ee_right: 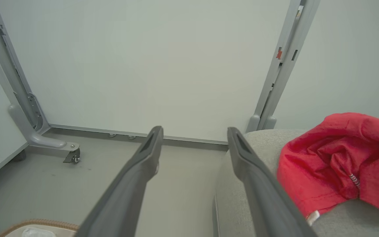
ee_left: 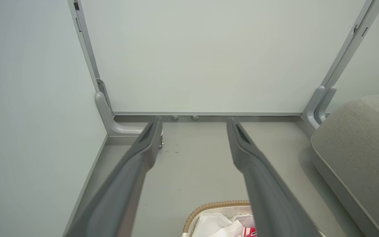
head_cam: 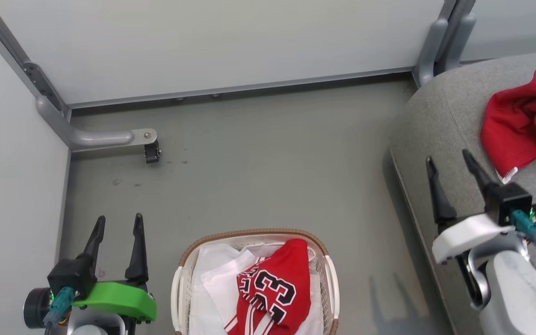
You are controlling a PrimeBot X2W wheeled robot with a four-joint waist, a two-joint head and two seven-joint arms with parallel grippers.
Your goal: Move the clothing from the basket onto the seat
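A red garment with a black-and-white number (head_cam: 275, 288) lies in the cream basket (head_cam: 182, 279) at the bottom centre, on top of white lining cloth. Another red piece of clothing (head_cam: 526, 118) lies crumpled on the grey seat (head_cam: 440, 116) at the right; the right wrist view shows it too (ee_right: 337, 158). My left gripper (head_cam: 118, 224) is open and empty, left of the basket. My right gripper (head_cam: 449, 160) is open and empty over the seat's front edge, just left of the red clothing there. The left wrist view catches the basket's rim (ee_left: 209, 207).
Pale partition walls close the floor (head_cam: 258, 177) at the back and left. A grey caster foot (head_cam: 149, 149) juts out at the back left, and a grey post foot (head_cam: 428, 56) stands by the seat's far corner.
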